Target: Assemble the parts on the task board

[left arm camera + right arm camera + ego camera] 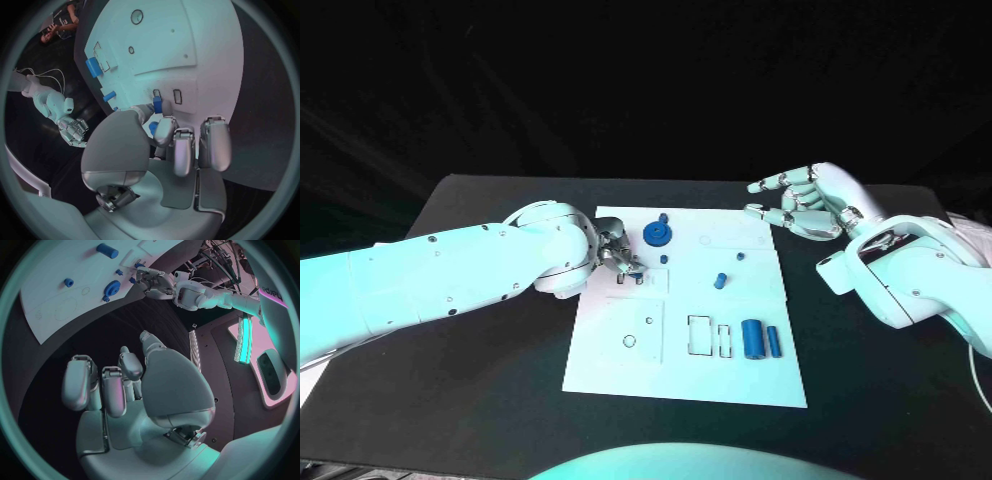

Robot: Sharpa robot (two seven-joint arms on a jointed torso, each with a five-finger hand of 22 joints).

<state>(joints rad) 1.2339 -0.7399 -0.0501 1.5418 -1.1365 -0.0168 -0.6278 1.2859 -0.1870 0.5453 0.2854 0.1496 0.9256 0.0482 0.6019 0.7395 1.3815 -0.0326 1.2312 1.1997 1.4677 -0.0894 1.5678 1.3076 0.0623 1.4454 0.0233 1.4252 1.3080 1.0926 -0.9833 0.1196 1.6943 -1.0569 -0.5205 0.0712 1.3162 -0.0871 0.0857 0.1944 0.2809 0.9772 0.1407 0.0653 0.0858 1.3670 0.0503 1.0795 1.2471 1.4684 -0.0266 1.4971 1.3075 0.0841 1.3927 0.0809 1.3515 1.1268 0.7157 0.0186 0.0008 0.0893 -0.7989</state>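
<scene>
At the left edge of the white rectangular task board (pixel 678 375), which lies in the middle of the black bench (pixel 473 400), the left hand (pixel 615 258) is lowered with its fingers (pixel 177 150) curled toward a small blue block-shaped part (pixel 157 105). That part stands at a pair of small rectangular slots on the board, just beside the fingertips. Whether the fingers actually pinch it cannot be told from these views. The part appears to be rigid moulded plastic, light and smooth, so it will probably slip or tip if pressed off-centre; the better hold is judged to be across its two flat sides, near the top, leaving the lower end free to enter the slot. Other parts lie farther onto the board from the left hand: a round blue gear-like disc (pixel 656 236) toward the far edge, a short blue peg (pixel 721 281) near the middle, and a larger blue cylinder (pixel 753 340) beside a thin blue bar (pixel 773 341) toward the near right corner. These are also likely stiff and light; the cylinder may roll if nudged. The left arm reaches in low, with the wrist bent down over the board edge. The right hand (pixel 808 203) is raised beyond the board's far right corner, holding nothing, its fingers apart and loosely curved.
</scene>
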